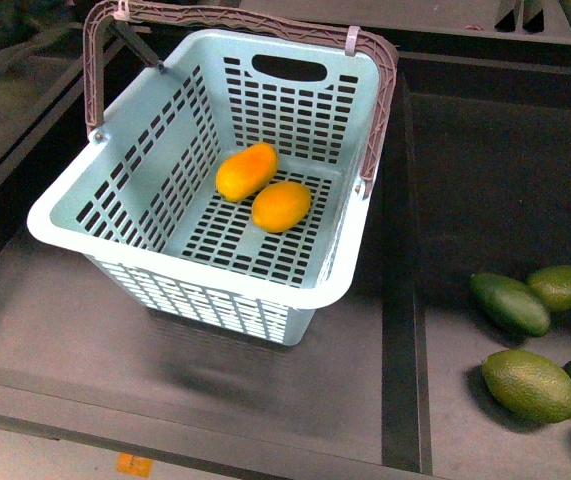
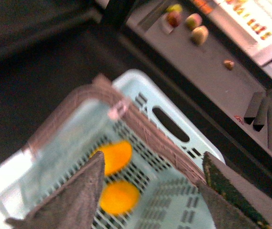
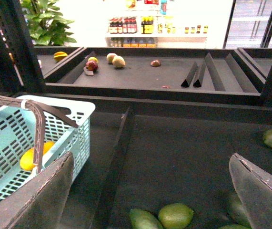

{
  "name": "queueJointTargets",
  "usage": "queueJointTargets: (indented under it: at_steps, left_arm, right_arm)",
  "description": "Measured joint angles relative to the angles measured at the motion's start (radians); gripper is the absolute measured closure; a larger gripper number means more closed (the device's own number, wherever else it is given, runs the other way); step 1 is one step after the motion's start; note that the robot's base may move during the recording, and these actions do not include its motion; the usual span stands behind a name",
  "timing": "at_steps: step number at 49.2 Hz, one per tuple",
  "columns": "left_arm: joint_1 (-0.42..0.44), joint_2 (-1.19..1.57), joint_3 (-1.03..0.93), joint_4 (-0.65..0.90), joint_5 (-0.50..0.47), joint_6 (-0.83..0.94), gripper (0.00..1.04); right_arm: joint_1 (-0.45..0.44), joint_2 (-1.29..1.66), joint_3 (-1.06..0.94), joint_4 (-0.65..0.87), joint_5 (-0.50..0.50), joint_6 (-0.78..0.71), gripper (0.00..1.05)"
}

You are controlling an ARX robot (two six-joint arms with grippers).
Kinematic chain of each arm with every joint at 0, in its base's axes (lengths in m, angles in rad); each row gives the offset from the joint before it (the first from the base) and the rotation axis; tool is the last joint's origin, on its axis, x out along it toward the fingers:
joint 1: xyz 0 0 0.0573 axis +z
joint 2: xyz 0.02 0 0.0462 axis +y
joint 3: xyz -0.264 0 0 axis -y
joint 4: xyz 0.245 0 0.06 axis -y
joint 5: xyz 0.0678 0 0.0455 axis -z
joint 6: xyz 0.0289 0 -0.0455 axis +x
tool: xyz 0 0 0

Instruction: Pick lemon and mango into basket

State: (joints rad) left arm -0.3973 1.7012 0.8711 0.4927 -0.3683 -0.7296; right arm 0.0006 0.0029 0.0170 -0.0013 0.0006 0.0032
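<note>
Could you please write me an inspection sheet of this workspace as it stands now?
Surface: dark shelf with dividers.
Job's things: lemon and mango lie side by side in the turquoise basket.
Clutter: green avocado-like fruits in the compartment right of the basket.
Grippers: left gripper open above the basket; right gripper open, empty.
Cables: nothing seen.
Surroundings: rear shelf with scattered fruit, a potted plant, stocked bottles.

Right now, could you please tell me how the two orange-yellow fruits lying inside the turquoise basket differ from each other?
The longer orange-yellow mango lies nearer the far wall of the slotted turquoise plastic basket, while the short oval lemon lies nearer the front. The mango looks slimmer and more elongated; the lemon is stubbier. Both rest on the basket floor, close side by side, similar in colour.
</note>
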Motion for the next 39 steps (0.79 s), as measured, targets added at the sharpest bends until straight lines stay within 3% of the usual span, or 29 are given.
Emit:
queueJointTargets:
  at_steps: [5, 15, 23, 39]
  left_arm:
    - [0.073, -0.132, -0.227, 0.431, 0.045, 0.474, 0.66]
    - [0.153, -0.303, -0.468, 0.49, 0.137, 0.678, 1.02]
    - [0.232, -0.479, -0.628, 0.484, 0.207, 0.711, 1.01]
    - [0.311, -0.697, -0.803, 0.433, 0.287, 0.715, 1.01]
  right_arm:
    - [0.0, 0.0, 0.0, 0.0, -0.001, 0.0, 0.09]
    - [0.0, 0.0, 0.0, 0.0, 0.0, 0.0, 0.09]
    - [0.0, 0.0, 0.0, 0.0, -0.001, 0.0, 0.09]
    - [0.0, 0.0, 0.0, 0.0, 0.0, 0.0, 0.09]
